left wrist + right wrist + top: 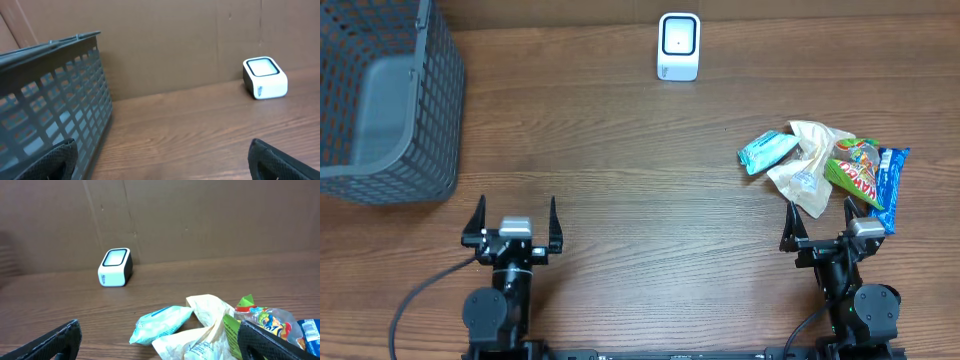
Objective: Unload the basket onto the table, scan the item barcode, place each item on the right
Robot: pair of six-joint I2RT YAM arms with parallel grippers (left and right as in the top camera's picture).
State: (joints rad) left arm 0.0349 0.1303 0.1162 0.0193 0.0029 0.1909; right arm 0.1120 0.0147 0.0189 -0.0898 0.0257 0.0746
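A pile of snack packets lies at the right of the table: a pale teal packet [767,151] [162,324], a cream packet [808,167] [207,330], a green packet [855,170] [257,320] and a blue one [891,186]. The white barcode scanner [679,46] [265,78] [115,267] stands at the far middle edge. My right gripper [819,218] [159,341] is open just in front of the pile, nothing between its fingers. My left gripper [516,216] [162,159] is open over bare wood at the near left, holding nothing.
A dark grey mesh basket [382,98] [50,100] stands at the far left, close beside my left gripper's left finger. A brown cardboard wall backs the table behind the scanner.
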